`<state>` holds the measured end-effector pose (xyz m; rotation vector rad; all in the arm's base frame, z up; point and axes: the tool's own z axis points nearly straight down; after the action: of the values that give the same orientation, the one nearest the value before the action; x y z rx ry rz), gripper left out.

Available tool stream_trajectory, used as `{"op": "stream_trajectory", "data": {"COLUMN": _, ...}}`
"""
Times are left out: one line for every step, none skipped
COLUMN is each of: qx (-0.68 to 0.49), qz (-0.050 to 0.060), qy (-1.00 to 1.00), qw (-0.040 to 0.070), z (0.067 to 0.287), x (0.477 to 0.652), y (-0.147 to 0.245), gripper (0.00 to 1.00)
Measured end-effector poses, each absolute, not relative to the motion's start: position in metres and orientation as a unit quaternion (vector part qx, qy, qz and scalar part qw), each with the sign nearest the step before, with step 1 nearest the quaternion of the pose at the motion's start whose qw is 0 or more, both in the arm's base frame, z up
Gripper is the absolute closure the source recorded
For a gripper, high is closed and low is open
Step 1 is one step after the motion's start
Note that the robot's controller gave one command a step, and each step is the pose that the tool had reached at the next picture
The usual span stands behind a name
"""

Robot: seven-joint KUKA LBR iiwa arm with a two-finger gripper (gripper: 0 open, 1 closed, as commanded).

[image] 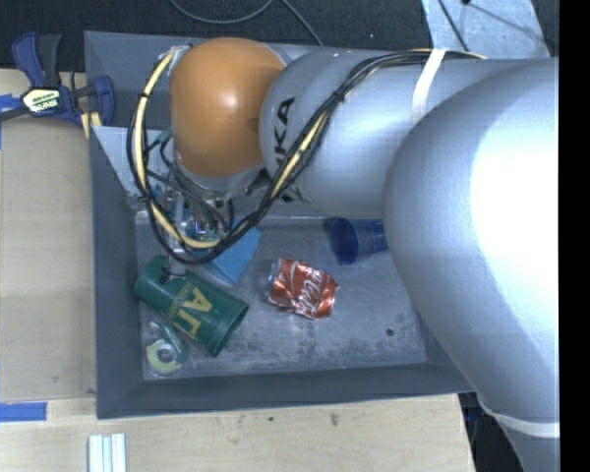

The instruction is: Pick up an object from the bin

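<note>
My gripper (201,218) hangs under the wrist at the bin's left side, low over the upper end of a blue flat wedge-shaped piece (238,255). Just below it, a dark green can with pale lettering (190,305) lies on its side, near the bin's front left. A crushed red and white can (301,287) lies to the right of the blue piece, apart from the gripper.
A blue cup (357,238) lies on its side at mid-bin, partly under the arm. A small yellowish tape roll (163,354) sits in the front left corner. The arm covers the bin's back and right side.
</note>
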<state>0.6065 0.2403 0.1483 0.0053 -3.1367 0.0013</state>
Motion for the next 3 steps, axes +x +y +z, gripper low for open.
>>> {"op": "stream_trajectory", "data": {"qx": 0.000, "qz": 0.000, "qy": -1.000, "qw": -0.001, "z": 0.154, "x": 0.608, "y": 0.239, "gripper": 0.00}}
{"op": "stream_trajectory", "data": {"qx": -0.045, "qz": -0.004, "qy": -0.999, "qw": -0.004, "z": 0.099, "x": 0.563, "y": 0.230, "gripper": 0.00}}
{"op": "stream_trajectory", "data": {"qx": -0.071, "qz": -0.001, "qy": -0.997, "qw": 0.000, "z": 0.073, "x": 0.544, "y": 0.229, "gripper": 0.00}}
